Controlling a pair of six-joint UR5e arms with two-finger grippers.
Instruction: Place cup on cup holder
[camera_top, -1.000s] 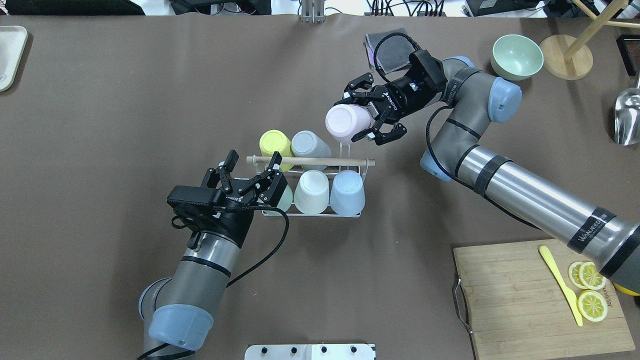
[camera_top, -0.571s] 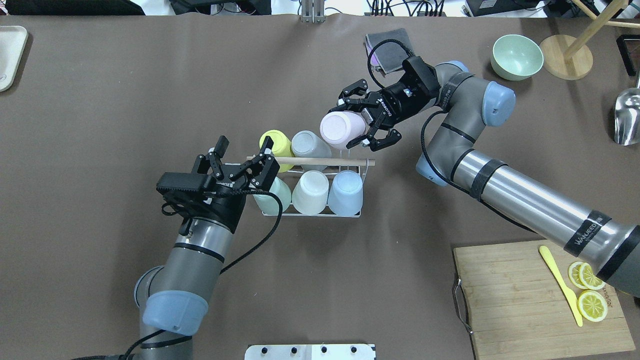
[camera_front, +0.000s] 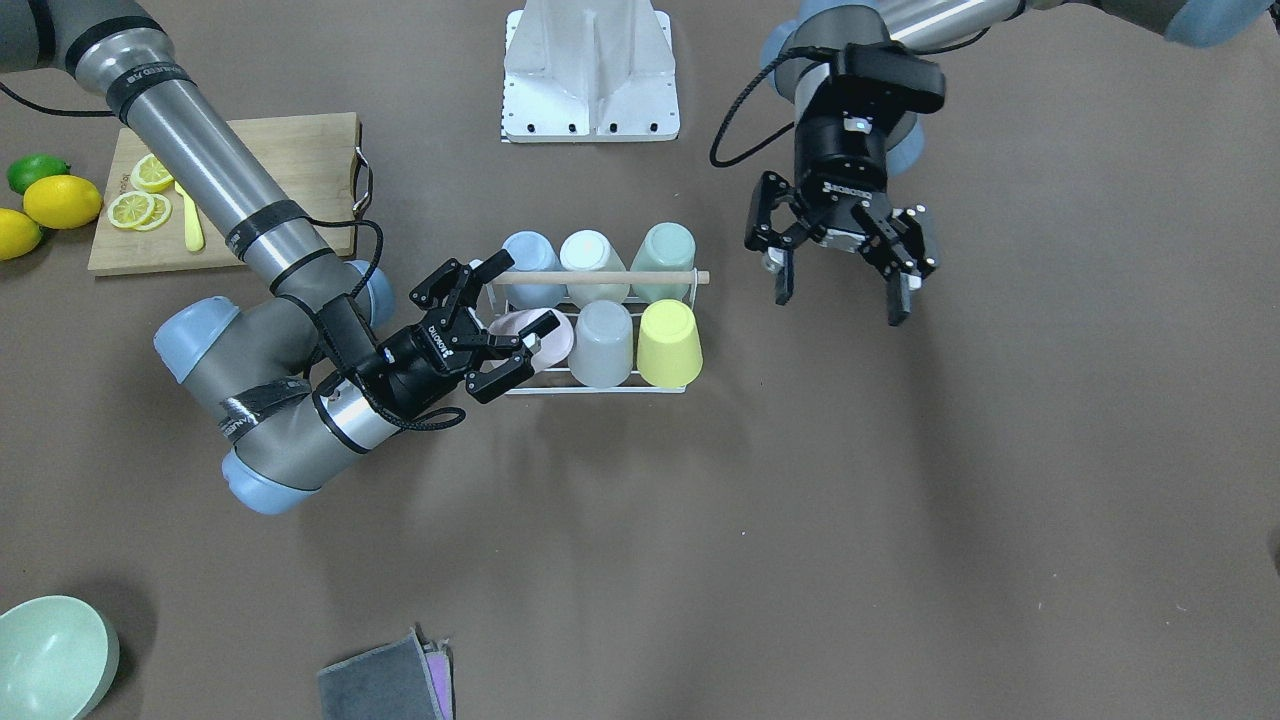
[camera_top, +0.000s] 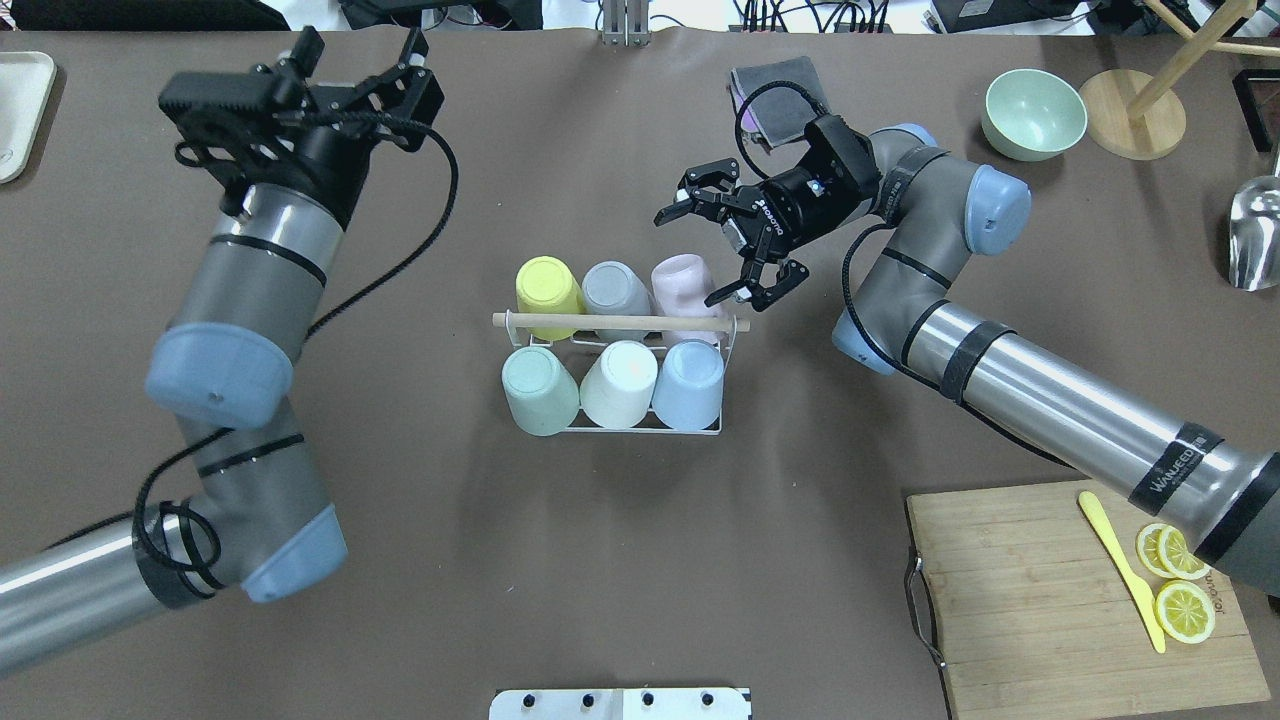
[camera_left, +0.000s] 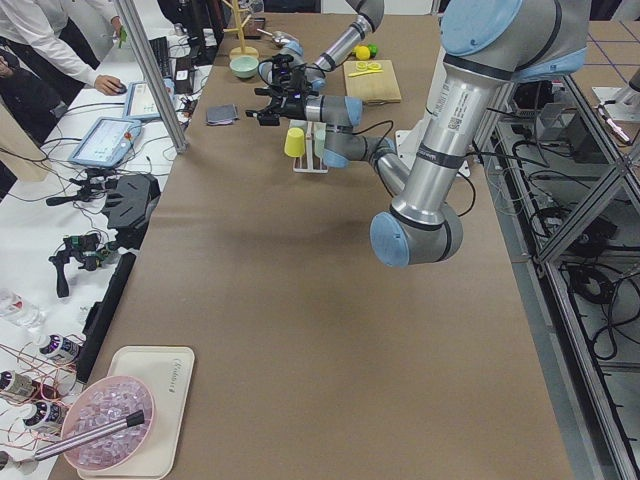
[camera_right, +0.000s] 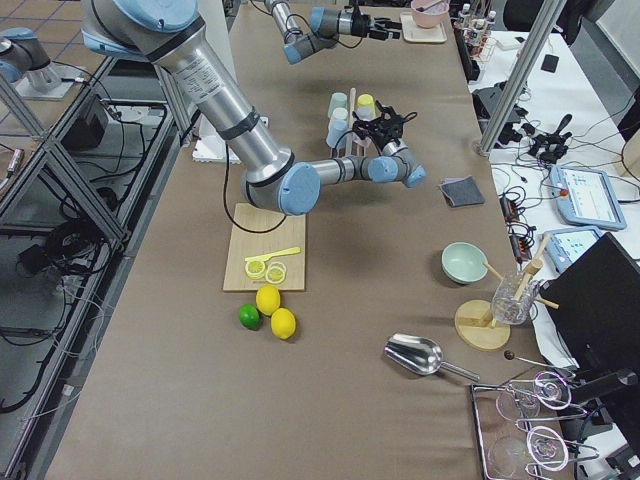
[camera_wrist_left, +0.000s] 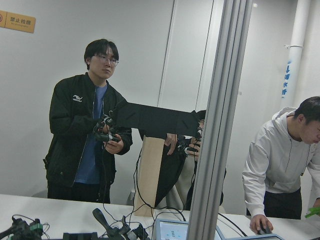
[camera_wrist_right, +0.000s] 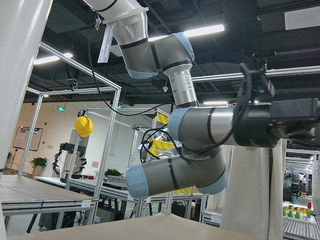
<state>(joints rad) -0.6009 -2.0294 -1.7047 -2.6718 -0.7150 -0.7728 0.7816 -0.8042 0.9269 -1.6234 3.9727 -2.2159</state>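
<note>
The cup holder (camera_top: 620, 322) is a white wire rack with a wooden rod across the top, at the table's middle; it also shows in the front view (camera_front: 600, 277). It holds a yellow cup (camera_top: 548, 285), a grey cup (camera_top: 612, 290) and a pink cup (camera_top: 680, 285) in the back row, and mint, white and blue cups in the front row, all upside down. My right gripper (camera_top: 690, 255) is open, its fingers spread on either side of the pink cup (camera_front: 530, 335). My left gripper (camera_top: 360, 55) is open and empty, raised far off at the back left; in the front view (camera_front: 840, 295) it points down.
A cutting board (camera_top: 1030, 600) with lemon slices and a yellow knife lies front right. A mint bowl (camera_top: 1035, 112), a wooden stand (camera_top: 1130, 115), a metal scoop (camera_top: 1255, 235) and a grey cloth (camera_top: 775, 85) are at the back right. A tray (camera_top: 20, 110) is back left.
My right gripper lowered the pink cup onto the rack's back right place and opened. My left arm lifted away from the rack to the back left.
</note>
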